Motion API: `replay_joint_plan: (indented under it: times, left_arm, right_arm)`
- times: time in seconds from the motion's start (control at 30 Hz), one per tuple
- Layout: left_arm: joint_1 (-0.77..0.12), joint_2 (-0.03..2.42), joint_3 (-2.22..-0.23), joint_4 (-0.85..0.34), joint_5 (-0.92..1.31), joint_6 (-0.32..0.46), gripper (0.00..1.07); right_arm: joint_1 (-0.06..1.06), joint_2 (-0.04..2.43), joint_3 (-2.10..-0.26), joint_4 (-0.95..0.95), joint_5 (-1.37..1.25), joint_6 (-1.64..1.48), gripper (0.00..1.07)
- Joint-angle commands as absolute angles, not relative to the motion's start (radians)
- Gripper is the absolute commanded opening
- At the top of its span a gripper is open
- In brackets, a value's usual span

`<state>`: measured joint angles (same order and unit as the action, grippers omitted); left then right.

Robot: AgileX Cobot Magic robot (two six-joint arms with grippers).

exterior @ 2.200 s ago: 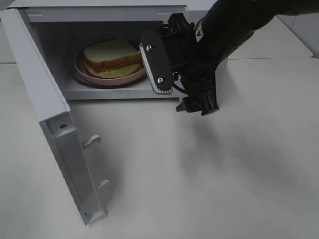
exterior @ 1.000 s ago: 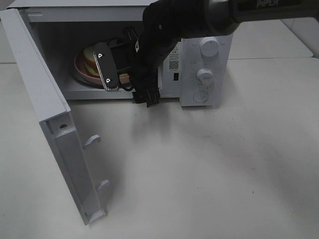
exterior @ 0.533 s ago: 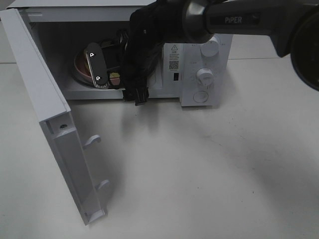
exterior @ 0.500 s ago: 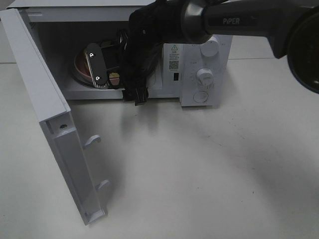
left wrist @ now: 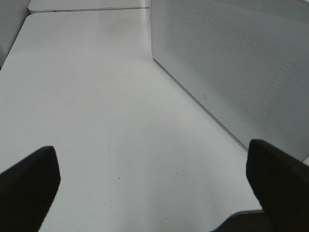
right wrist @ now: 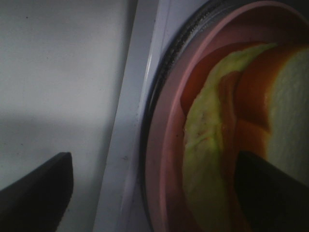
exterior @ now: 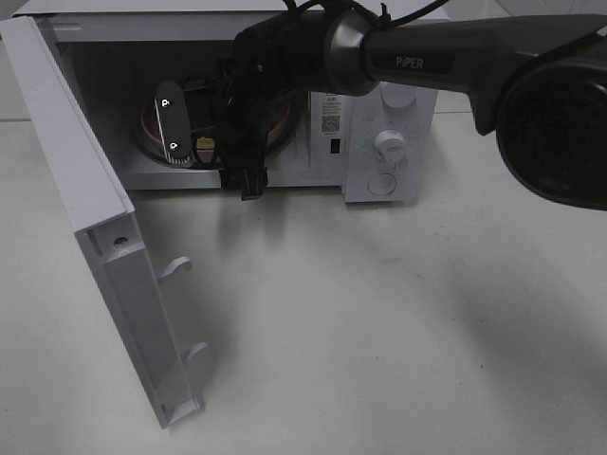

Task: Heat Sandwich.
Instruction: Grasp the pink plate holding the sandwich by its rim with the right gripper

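Right gripper [right wrist: 152,164]: inside microwave [exterior: 379,142], jaws wide, astride plate [right wrist: 161,145] rim, gripping nothing.
Sandwich [right wrist: 207,145]: on plate.
Left gripper [left wrist: 152,150]: jaws wide, empty, over table [left wrist: 96,96].

The right arm [exterior: 446,62] bears the white word "PiPER"; the microwave's [exterior: 389,180] front sticker [exterior: 329,123] is too small to read.

Sandwich [right wrist: 207,159] on plate [right wrist: 161,145], in the microwave [exterior: 379,185]
Microwave's at the back of the table [exterior: 379,322], door [exterior: 95,218] swung out left, right gripper [right wrist: 152,169] inside too.
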<state>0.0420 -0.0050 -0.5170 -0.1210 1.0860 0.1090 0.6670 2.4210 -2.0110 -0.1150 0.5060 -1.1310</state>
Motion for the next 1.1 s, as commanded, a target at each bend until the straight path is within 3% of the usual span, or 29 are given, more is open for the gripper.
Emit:
replay_joint_plan:
  times: [0.03,0.7,1.1]
  left_arm:
    - [0.041,-0.021,-0.517,-0.127,1.077,0.112,0.98]
    - [0.041,-0.021,-0.517,-0.126,1.077,0.111,0.98]
    - [0.041,-0.021,-0.517,-0.126,1.077,0.111,0.98]
  right_arm:
    - [0.667,2.429,-2.022,-0.093,0.489,-1.136,0.81]
    - [0.668,2.483,-2.022,0.046,0.386,-1.196,0.76]
    - [0.666,2.483,-2.022,0.14,0.478,-1.223,0.76]
